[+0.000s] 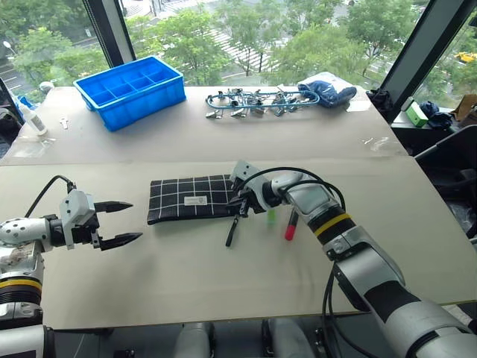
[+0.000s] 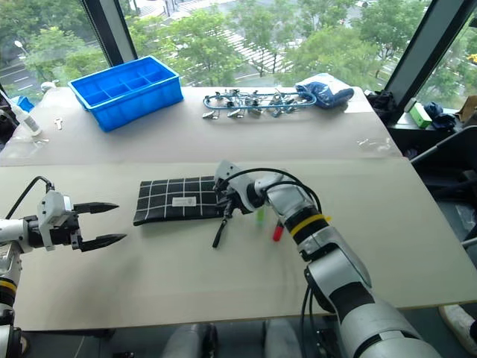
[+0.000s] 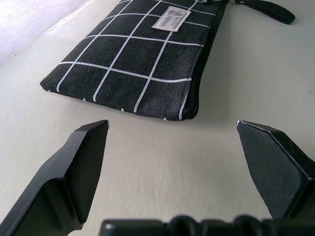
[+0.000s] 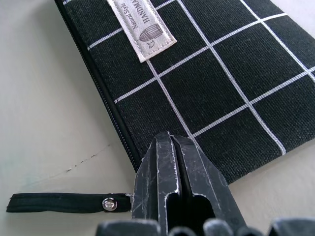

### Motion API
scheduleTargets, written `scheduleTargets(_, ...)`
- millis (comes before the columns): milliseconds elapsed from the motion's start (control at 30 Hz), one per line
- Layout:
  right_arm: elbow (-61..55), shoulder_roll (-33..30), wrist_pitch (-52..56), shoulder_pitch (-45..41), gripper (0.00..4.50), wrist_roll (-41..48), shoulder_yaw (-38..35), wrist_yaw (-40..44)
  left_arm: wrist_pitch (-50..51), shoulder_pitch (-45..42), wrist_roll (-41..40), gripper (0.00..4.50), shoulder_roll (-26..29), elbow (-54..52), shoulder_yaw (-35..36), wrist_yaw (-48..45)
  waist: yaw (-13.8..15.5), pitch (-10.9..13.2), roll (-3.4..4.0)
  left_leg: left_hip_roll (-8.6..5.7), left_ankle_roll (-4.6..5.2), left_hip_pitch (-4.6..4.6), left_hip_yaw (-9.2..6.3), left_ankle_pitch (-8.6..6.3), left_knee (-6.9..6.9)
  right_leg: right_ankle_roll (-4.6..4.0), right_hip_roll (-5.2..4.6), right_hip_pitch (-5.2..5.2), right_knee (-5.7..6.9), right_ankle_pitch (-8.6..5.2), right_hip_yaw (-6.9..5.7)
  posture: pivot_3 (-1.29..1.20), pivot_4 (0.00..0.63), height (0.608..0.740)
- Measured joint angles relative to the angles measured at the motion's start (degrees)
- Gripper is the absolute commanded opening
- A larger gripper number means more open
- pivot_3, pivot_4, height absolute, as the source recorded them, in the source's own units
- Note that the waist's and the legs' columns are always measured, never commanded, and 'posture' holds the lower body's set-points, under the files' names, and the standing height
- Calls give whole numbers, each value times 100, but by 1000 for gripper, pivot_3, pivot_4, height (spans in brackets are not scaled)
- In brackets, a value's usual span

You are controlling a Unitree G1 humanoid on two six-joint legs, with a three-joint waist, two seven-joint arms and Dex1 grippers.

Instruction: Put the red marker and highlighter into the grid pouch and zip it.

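While the left tool (image 1: 125, 222) hangs just above the desk (image 1: 186, 268) on the left side, its two black fingers (image 3: 74, 177) are spread wide apart with nothing between them. It points toward the short left end of the grid pouch (image 1: 190, 199), and a strip of bare desk lies between the fingertips and the pouch.

Far back on the left, a blue bin (image 1: 133, 89) with many small boxes inside sits near the window.

Next comes the grid pouch, lying flat near the middle of the desk. It is black with thin white lines, and a small white label (image 1: 197, 200) is sewn on its top face. The zipper runs along the pouch's front edge. A black pull strap (image 1: 232, 233) sticks out from the right front corner and lies on the desk, slanting toward the front edge.

Right at that corner is the right tool (image 1: 241, 203). Its fingers are squeezed tight together, and they sit at the spot where the strap joins the zipper. I cannot tell if they pinch the little zipper pull or only touch it.

Just past the right tool, the highlighter (image 1: 271, 215) shows as a bit of light green on the desk, partly hidden by the arm. Beside it on the right lies the red marker (image 1: 291, 226), with its red end toward the front. Both pens are outside the pouch.

Far back, a pile of metal clips (image 1: 250, 102) and a blue and white cloth (image 1: 328, 92) lie near the window.
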Motion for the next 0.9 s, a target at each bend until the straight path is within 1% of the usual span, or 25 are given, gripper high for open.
scheduleTargets(167,-244,-169,-366,39,87,-316,291,133,-149,2,27,4500,-25,-202,-49,56,17,0,0,-1,1,2,0,0,0,0,-2,2,0,0,0,0,150,740)
scheduleTargets(300,-339,-212,-465,67,87,-414,346,160,-657,-25,237,4500,-183,-225,-194,173,33,0,0,-2,0,2,0,0,0,0,-2,3,-1,0,0,0,150,740)
scheduleTargets(333,-346,-212,-466,71,87,-417,341,161,-926,-78,326,4500,-251,-168,-266,212,36,-1,-1,-2,0,2,0,0,0,0,-2,3,-1,0,-1,0,150,740)
scheduleTargets(400,-371,-205,-462,87,87,-412,330,176,-1411,-170,512,4500,-327,-23,-398,284,36,-1,-1,-2,0,2,0,0,0,0,-1,3,-1,0,-1,0,150,740)
scheduleTargets(533,-438,-178,-348,165,87,-321,235,279,-2389,-415,978,4500,-460,595,-674,576,35,-1,-1,-2,0,3,0,0,0,0,0,4,-1,0,-1,0,150,740)
scheduleTargets(667,-487,-171,-235,273,87,-297,164,317,-3221,-766,1384,4500,-490,1107,-937,1039,64,-8,10,-4,3,45,4,-1,0,-2,-5,32,-12,-1,2,0,150,740)
scheduleTargets(900,-551,-164,-160,307,87,-298,164,342,-3709,-1137,1616,4500,-525,1709,-1177,1419,72,-14,19,-2,0,59,2,10,0,-10,-4,35,2,2,2,0,150,740)
